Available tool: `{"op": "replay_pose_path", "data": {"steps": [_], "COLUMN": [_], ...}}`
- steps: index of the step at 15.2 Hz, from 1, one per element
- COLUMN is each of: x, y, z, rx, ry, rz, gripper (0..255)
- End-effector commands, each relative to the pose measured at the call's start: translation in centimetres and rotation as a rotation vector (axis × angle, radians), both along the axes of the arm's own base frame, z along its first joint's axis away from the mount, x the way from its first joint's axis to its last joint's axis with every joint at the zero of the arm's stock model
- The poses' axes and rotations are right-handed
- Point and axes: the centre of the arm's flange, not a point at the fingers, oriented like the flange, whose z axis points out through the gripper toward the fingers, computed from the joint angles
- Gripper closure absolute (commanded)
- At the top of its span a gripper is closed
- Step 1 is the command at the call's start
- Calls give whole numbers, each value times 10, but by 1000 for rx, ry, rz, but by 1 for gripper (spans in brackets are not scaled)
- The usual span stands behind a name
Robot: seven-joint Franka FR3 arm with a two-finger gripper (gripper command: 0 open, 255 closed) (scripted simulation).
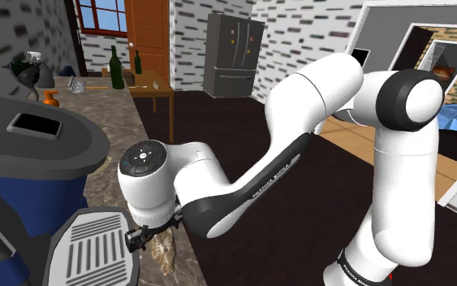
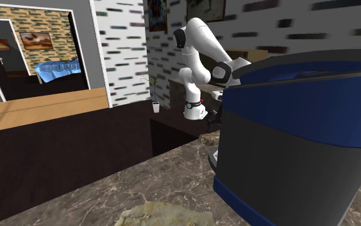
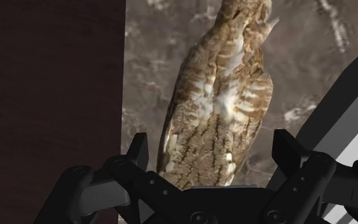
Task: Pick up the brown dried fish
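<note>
The brown dried fish (image 3: pixel 219 108), mottled brown and white, lies lengthwise on the marble counter (image 3: pixel 298 57), close to the counter's edge. My gripper (image 3: pixel 212 153) hangs straight over the fish's near end, open. One black finger (image 3: pixel 139 153) stands on each side of the body, with small gaps showing. In the shoulder view the gripper (image 1: pixel 149 237) is low over the counter, and the fish (image 1: pixel 168 250) pokes out beneath it. In the second exterior view the fish (image 2: pixel 208 138) is a small brown patch below the hand (image 2: pixel 216 115).
A big blue and grey appliance (image 1: pixel 32 154) stands at the shoulder view's left, with a grey slatted part (image 1: pixel 97 248) right beside the gripper. The counter drops off to dark floor (image 3: pixel 50 95) on the fish's other side. Bottles (image 1: pixel 117 69) stand far back. A pale lumpy object (image 2: pixel 166 215) lies on the counter.
</note>
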Motion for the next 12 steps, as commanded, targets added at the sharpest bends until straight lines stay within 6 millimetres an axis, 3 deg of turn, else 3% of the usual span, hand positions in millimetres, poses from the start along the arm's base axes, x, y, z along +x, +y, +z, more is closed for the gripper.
{"op": "replay_pose_path", "data": {"steps": [1, 2, 3, 7, 11, 12], "x": [1, 1, -1, -6, -9, 1], "y": [-4, -4, -3, 7, -2, -4], "z": [-16, -16, -15, -13, -10, -16], "rx": [2, 2, 3, 2, 2, 2], "ry": [12, 12, 12, 12, 11, 12], "rz": [1, 1, 1, 1, 0, 1], "gripper": [0, 0, 255, 255, 255, 255]}}
